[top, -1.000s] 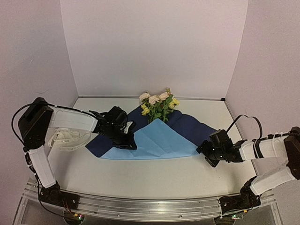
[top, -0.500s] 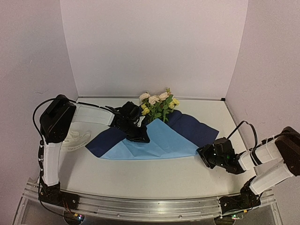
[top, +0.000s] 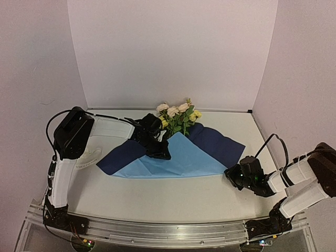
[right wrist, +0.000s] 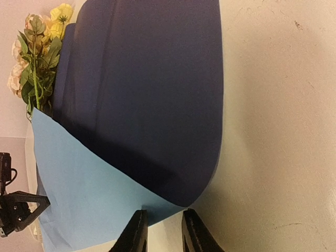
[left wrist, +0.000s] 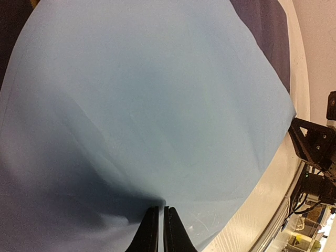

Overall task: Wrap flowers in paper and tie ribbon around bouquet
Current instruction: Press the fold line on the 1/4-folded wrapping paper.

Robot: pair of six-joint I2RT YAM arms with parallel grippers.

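arms (top: 113, 127) low over table (top: 157, 197): left tool (left wrist: 160, 212) tight on paper (left wrist: 157, 105) fold, right tool (right wrist: 164, 215) part-open near its corner

The paper (top: 184, 155) looks thin, smooth and matt.

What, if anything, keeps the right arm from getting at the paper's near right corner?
Nothing that shows, so probably yes: the right gripper is low over the table, jaws apart, with the corner of the paper just ahead of its fingertips and nothing between.
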